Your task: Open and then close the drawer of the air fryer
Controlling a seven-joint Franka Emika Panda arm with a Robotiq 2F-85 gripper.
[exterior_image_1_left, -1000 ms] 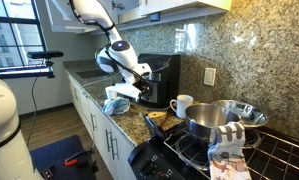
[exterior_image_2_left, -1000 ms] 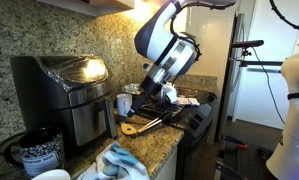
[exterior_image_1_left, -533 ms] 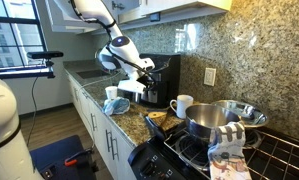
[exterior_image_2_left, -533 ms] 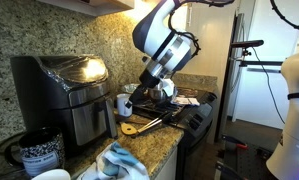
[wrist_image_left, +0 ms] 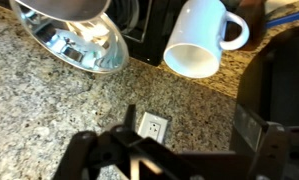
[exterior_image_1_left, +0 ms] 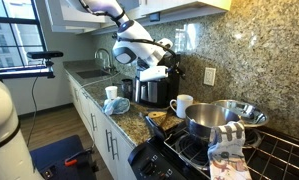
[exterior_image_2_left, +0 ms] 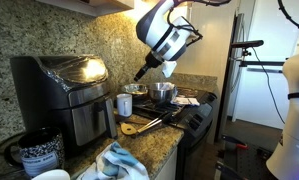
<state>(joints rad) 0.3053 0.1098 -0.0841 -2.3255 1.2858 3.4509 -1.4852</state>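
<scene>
The black air fryer [exterior_image_1_left: 155,84] stands on the granite counter against the wall; it also shows in the other exterior view [exterior_image_2_left: 59,92] and as a dark block at the right of the wrist view [wrist_image_left: 281,95]. Its drawer [exterior_image_2_left: 86,122], the silver lower front [exterior_image_1_left: 152,94], sits flush with the body. My gripper [exterior_image_1_left: 171,63] hangs in the air beside the fryer, on the stove side, clear of it [exterior_image_2_left: 142,72]. In the wrist view it is a dark blur at the bottom [wrist_image_left: 131,142], its jaws wide open and empty.
A white mug [exterior_image_1_left: 181,105] stands beside the fryer, also seen in the wrist view [wrist_image_left: 199,38]. A shiny steel pot [exterior_image_1_left: 213,120] sits on the stove. A wall outlet [wrist_image_left: 149,127] is on the granite backsplash. A blue-white cloth [exterior_image_1_left: 115,104] lies near the counter edge.
My gripper has risen from the front of the air fryer's drawer to beside the appliance, on the stove side. The drawer front stands free of the gripper now.
</scene>
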